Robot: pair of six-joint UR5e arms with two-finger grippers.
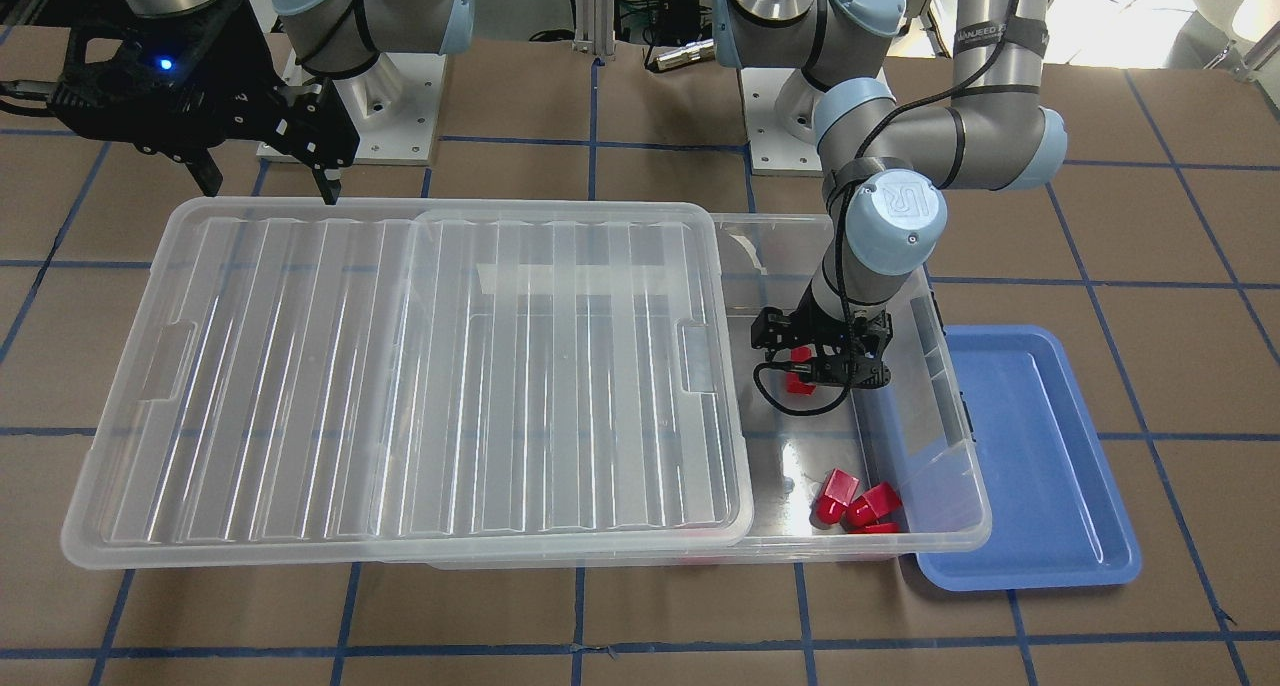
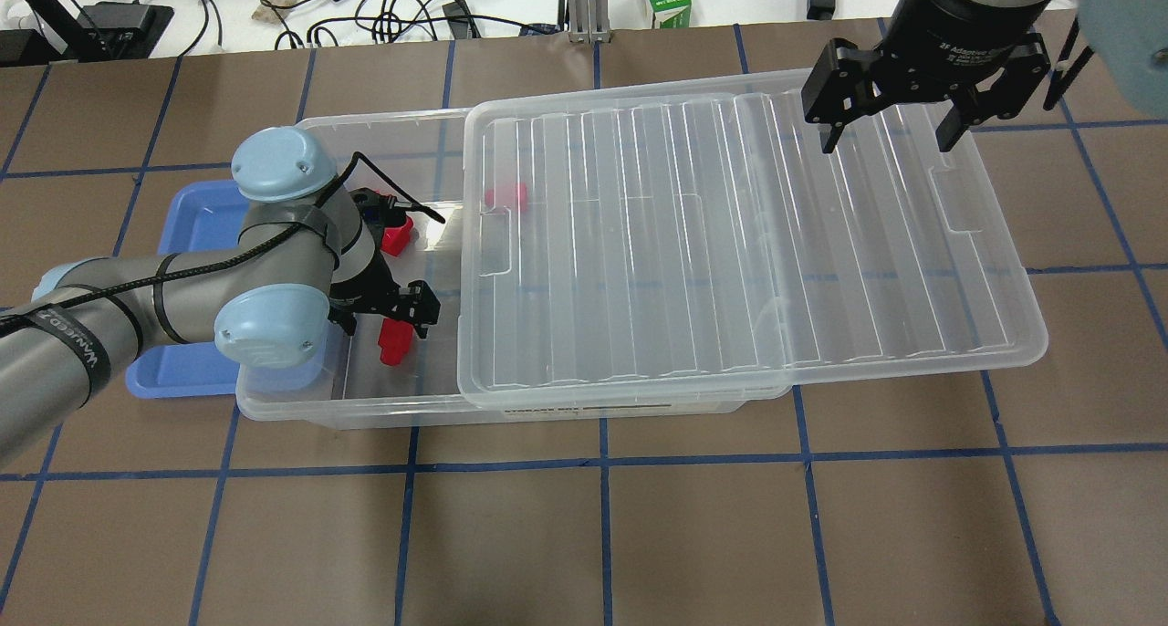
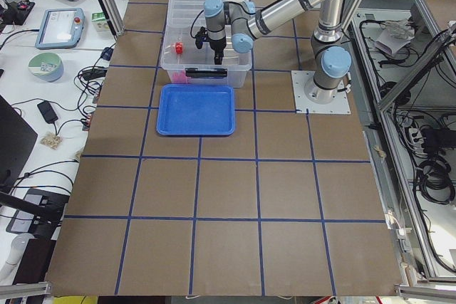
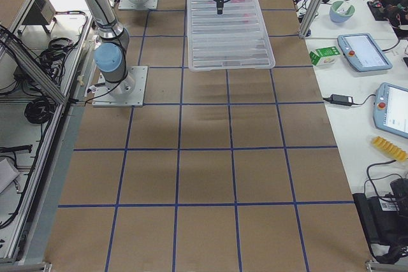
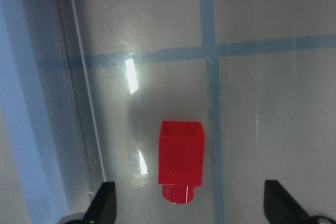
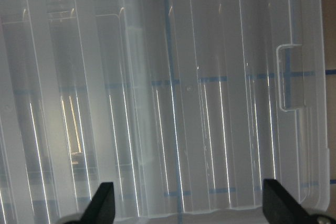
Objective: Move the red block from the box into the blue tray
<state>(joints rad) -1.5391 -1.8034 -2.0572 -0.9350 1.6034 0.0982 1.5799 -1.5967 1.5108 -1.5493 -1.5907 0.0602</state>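
The red block point(image 5: 181, 160) lies flat on the floor of the clear box point(image 1: 962, 526), stub end towards the wrist camera. It also shows in the overhead view point(image 2: 395, 343) and the front view point(image 1: 800, 388). My left gripper point(image 5: 191, 205) is open and empty, just above the block with a finger on each side, inside the box's uncovered end point(image 2: 392, 311) point(image 1: 820, 361). The blue tray point(image 1: 1040, 466) stands empty against that end of the box point(image 2: 196, 229). My right gripper point(image 2: 890, 138) is open and empty above the lid point(image 2: 730, 243).
The ribbed lid point(image 1: 400, 366) is slid towards my right and covers most of the box. Other small red pieces point(image 1: 850, 504) lie in the box's far corner, one near my left gripper point(image 2: 397, 236). Another red piece point(image 2: 506, 197) shows through the lid.
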